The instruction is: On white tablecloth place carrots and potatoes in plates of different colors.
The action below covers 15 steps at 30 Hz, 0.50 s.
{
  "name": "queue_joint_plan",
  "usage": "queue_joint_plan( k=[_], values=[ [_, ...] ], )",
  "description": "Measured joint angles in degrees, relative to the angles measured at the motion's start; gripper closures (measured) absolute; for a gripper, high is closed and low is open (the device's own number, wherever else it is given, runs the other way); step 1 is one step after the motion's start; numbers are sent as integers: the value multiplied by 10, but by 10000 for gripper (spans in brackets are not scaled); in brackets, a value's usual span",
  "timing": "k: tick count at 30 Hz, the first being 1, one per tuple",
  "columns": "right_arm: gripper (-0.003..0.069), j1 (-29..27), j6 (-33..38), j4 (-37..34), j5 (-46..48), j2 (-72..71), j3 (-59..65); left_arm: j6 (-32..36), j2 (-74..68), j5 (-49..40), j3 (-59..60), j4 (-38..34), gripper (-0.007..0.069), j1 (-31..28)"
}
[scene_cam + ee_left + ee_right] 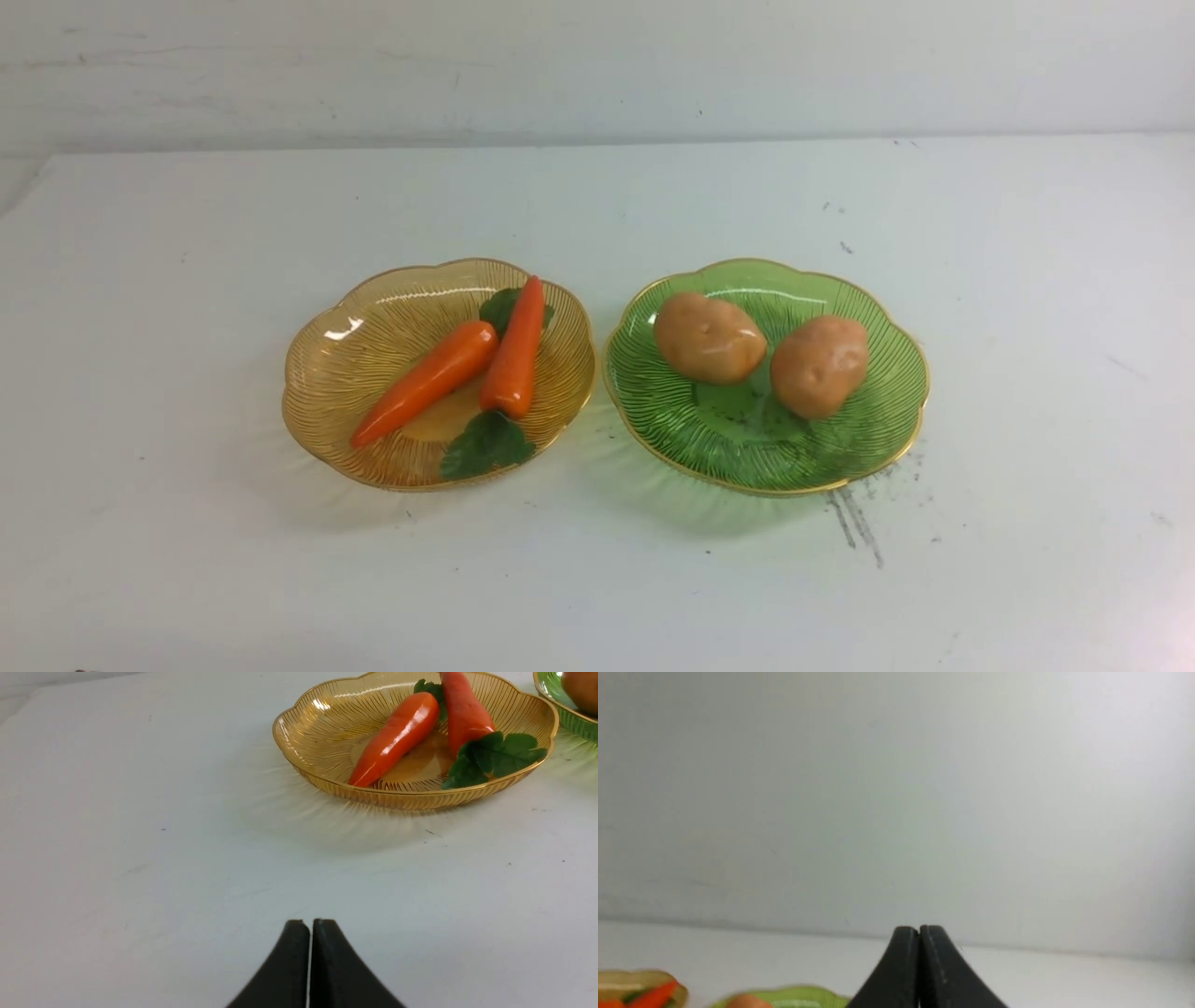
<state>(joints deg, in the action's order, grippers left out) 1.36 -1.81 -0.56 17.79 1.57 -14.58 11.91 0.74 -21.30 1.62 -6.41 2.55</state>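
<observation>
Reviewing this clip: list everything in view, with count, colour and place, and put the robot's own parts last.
white tablecloth: one, white with dark specks and scuffs, under everything.
amber plate: one, amber-yellow, gold rim, robot's left.
green plate: one, green, gold rim, robot's right, beside the amber one.
carrots: two, orange with green tops, in the amber plate.
potatoes: two, tan, in the green plate.
wall: one, pale, behind.
left gripper: one, black, shut, empty.
right gripper: one, black, shut, empty.

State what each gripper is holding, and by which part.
Nothing is held. The left gripper and right gripper are both shut on empty air, away from the carrots and potatoes lying in their plates.
</observation>
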Motion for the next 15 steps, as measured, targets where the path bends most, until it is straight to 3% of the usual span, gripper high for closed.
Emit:
queue_joint_plan(
  k=[5,15],
  values=[
    [674,-54,0,-1,7,-20,147,0,0,0,0,0,628,0],
    [674,-58,0,-9,41,-20,160,0,0,-1,0,0,628,0]
  ],
)
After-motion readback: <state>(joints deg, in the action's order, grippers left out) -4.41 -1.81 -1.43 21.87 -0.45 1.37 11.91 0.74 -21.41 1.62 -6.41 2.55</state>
